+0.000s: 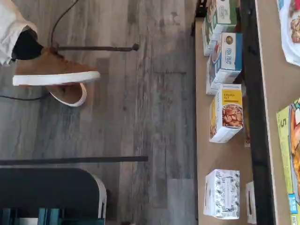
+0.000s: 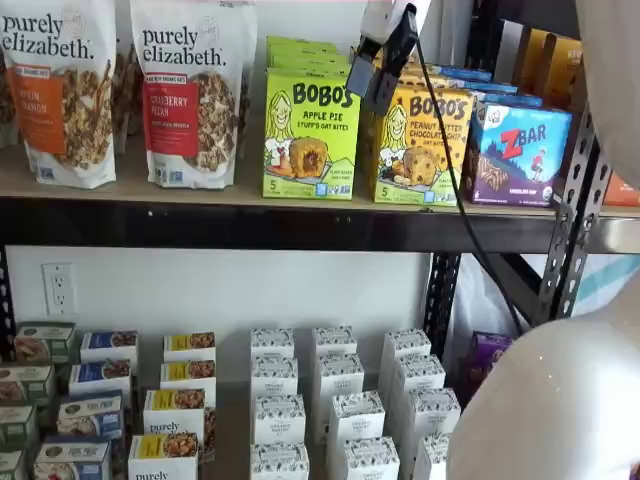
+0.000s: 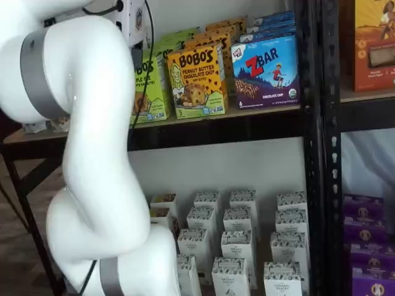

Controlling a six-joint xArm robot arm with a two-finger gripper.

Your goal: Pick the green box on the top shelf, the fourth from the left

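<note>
The lime-green Bobo's Apple Pie box [image 2: 310, 135] stands upright at the front of the top shelf [image 2: 200, 225], with more green boxes behind it. In a shelf view the arm half hides it [image 3: 151, 86]. The wrist view shows its edge [image 1: 286, 150] past the shelf's black beam [image 1: 255, 117]. My gripper [image 2: 380, 65] hangs from above, in front of the shelf and just right of the green box's upper corner, over the seam with the yellow box. Its black fingers are side-on, so no gap can be judged, and it holds nothing.
A yellow-orange Bobo's box [image 2: 420, 140] stands right of the green one, then a blue Zbar box [image 2: 520, 150]. Granola bags [image 2: 190, 90] stand to its left. Small boxes [image 2: 335, 400] fill the lower shelf. My white arm [image 3: 92, 154] blocks much of a shelf view. A person's shoe [image 1: 56, 70] is on the floor.
</note>
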